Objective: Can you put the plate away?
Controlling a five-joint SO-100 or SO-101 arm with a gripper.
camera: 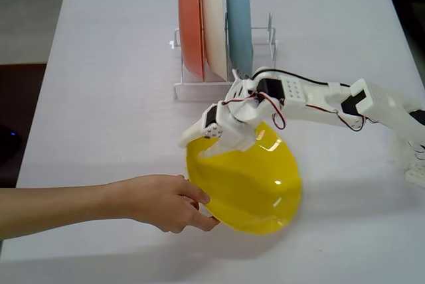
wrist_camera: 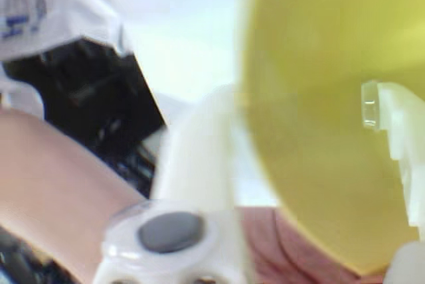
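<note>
On a white table (camera: 99, 98), a white wire rack (camera: 262, 48) holds three plates upright in a row: an orange plate (camera: 190, 22), a cream plate (camera: 214, 18) and a light blue plate (camera: 240, 18). Just in front of it, the white two-finger gripper (camera: 199, 141) clasps the upper rim of a glossy, bright yellow round plate (camera: 249, 181), which tilts. A bare human hand (camera: 163, 202) touches the plate's lower left edge.

Four plates (camera: 247, 181), one rack (camera: 199, 88), one hand (camera: 166, 202)

Glossy yellow plate (camera: 255, 178); orange, cream, seemingly light-blue plates (camera: 216, 22).
</note>
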